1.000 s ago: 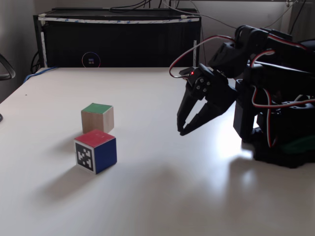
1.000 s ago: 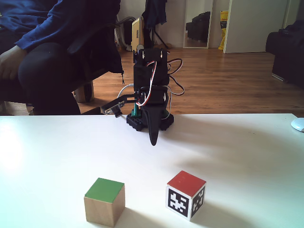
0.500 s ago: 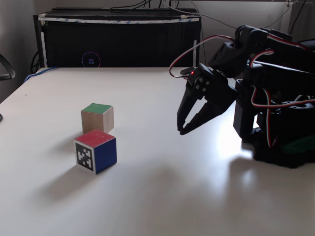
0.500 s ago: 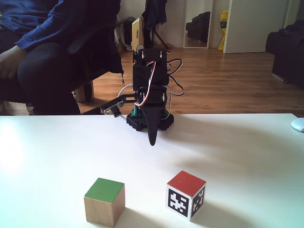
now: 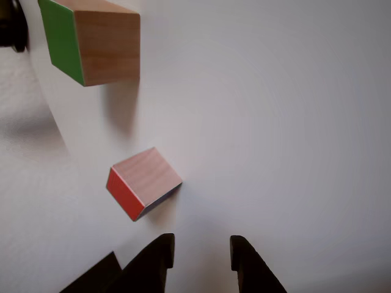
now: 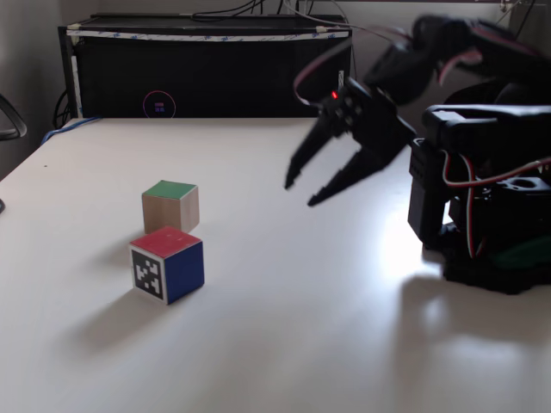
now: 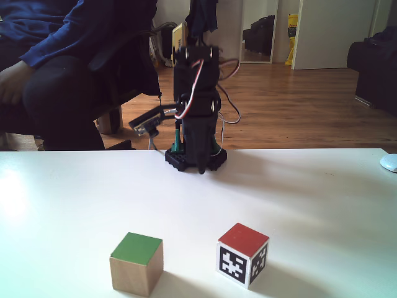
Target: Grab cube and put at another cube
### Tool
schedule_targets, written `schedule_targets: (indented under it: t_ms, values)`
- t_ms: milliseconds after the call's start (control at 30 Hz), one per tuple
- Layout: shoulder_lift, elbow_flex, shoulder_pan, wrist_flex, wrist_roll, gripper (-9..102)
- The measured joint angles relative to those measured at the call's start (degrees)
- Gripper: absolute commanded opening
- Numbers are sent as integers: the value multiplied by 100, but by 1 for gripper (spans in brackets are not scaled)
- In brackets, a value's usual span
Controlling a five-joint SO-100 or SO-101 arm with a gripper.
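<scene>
In a fixed view from the side we see the hand [image 6: 299, 194] raised above the white counter [image 6: 284, 327], right of centre in the frame, its two dark fingers spread apart with nothing between them. The cube [image 6: 170, 206] with the green top sits left of centre, and another cube [image 6: 167, 264] with a red top sits just below it in the frame, close beside it though we cannot tell if they touch; this view shows a blue side and a black-and-white marker on the red-topped one. The other fixed view faces the arm [image 7: 196, 124] head-on at upper centre, with the fingers hard to make out against the arm's body; here the cube [image 7: 137, 263] lies at lower left and another cube [image 7: 243, 254] at lower centre, clearly apart, with marker patterns on two of its sides. That view also shows a person [image 7: 68, 56] in dark clothes seated behind the counter at upper left, and a wooden floor [image 7: 291, 105] beyond. In the other view we look down past the open fingers [image 5: 160, 259] at the bottom edge: the cube [image 5: 95, 38] is at upper left with its green face turned left, and another cube [image 5: 143, 182] lies below it, just above the left finger, its red face toward lower left. A black cabinet [image 6: 207, 69] stands at the counter's far edge in the side view.
</scene>
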Motion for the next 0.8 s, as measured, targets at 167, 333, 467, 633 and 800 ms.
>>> schedule_targets:
  t_ms: [167, 333, 467, 633, 800]
  values:
    - [-1547, -677, -141, -527, 97, 26]
    - [-2285, -1274, -18, -642, -44, 30]
    - [-3340, -2171, 176, -492, -62, 31]
    - [-5089, -3674, 334, 26, -62, 32]
    - [-6231, -4676, 369, 369, -62, 32]
